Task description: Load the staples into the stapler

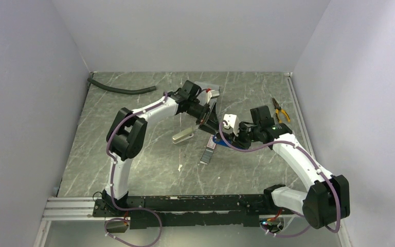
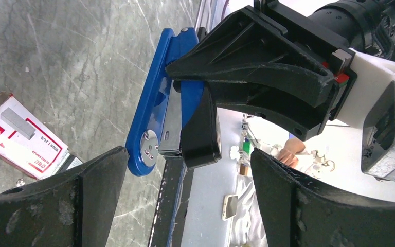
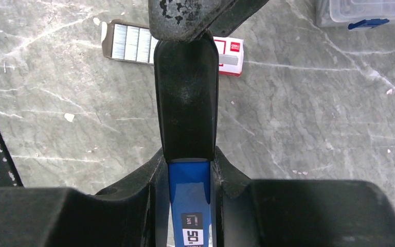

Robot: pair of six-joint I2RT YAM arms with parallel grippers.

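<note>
My right gripper (image 3: 187, 164) (image 1: 225, 137) is shut on the blue stapler (image 3: 189, 195) and holds it above the table. The stapler's black end (image 3: 186, 98) sticks out past the fingers. The stapler also shows in the left wrist view (image 2: 151, 108) and the top view (image 1: 219, 142). The staples (image 3: 128, 42) are silvery strips in a tray beside the small white box with a red end (image 3: 229, 54), lying on the table beyond the stapler; the box shows in the left wrist view (image 2: 23, 139). My left gripper (image 2: 185, 206) (image 1: 207, 119) is open and empty, close beside the stapler.
A clear compartment case (image 3: 365, 10) lies at the back. Orange-handled pliers (image 1: 280, 109) lie at the right. A black hose (image 1: 119, 89) lies at the back left. A grey metal piece (image 1: 206, 155) lies to the left of the stapler. Walls close in three sides.
</note>
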